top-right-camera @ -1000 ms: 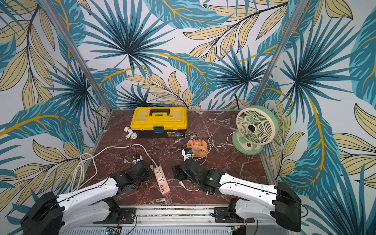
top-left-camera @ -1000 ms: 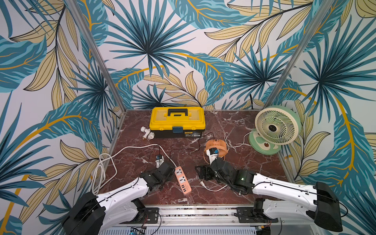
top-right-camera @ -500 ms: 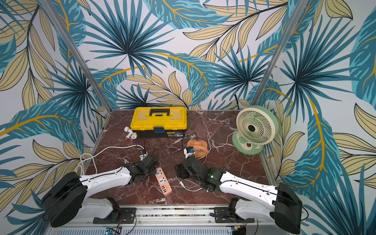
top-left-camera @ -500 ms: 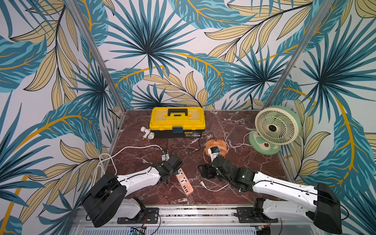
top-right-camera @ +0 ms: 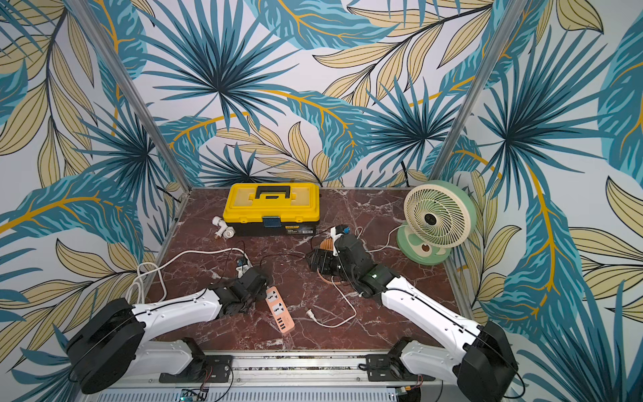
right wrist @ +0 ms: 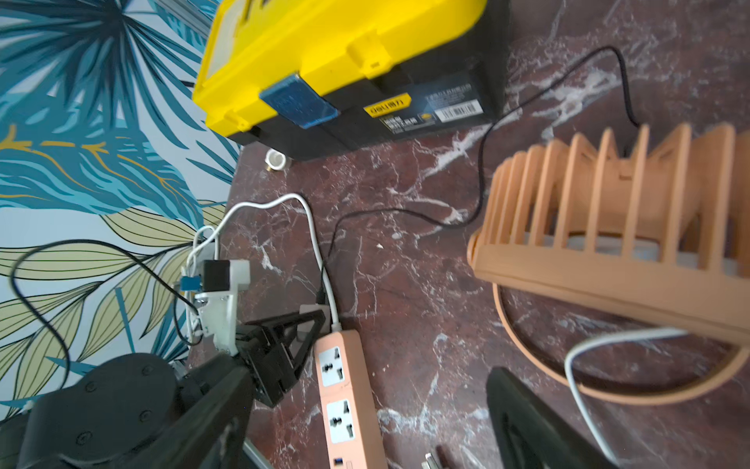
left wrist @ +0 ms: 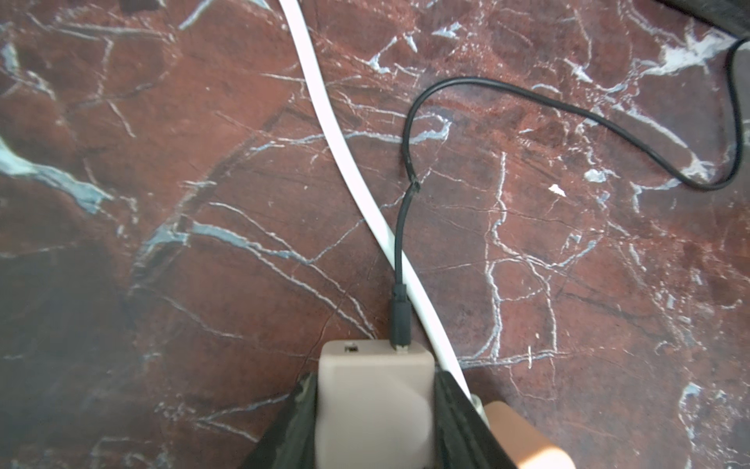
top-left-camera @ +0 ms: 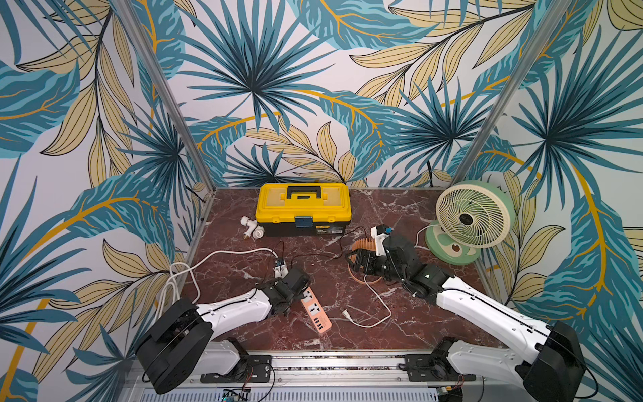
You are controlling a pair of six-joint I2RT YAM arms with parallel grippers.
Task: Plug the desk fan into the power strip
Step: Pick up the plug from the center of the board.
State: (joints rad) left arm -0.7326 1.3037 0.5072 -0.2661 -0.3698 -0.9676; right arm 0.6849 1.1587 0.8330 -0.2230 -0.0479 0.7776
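Two arms are seen reaching in from the front edge of the red marble bench [top-left-camera: 400, 334]. At the far left, a thick white cord [top-left-camera: 222, 255] is draped over the bench's side edge and is run across the marble to the power strip. The left gripper [left wrist: 374, 379] is closed on a pale charger block [left wrist: 373, 418]: in the left wrist view both black fingers are pressed against its sides, and a thin black cable [left wrist: 410, 122] is plugged into its end. Just beside that gripper, the power strip [top-left-camera: 315, 308] is laid flat near the front of the bench, slightly left of centre; both white sockets are shown empty in both top views. Behind it, at the back wall, a yellow toolbox [top-left-camera: 302, 205] is set. To the right of the strip, and apart from it, a white plug [top-left-camera: 345, 312] is seen lying on the marble at the end of a thin white cord. Further right, the right gripper [top-left-camera: 360, 262] is spread wide with nothing between its fingers, close beside a small orange fan [top-left-camera: 363, 245]. At the far right, the green desk fan [top-left-camera: 469, 222] is stood upright.
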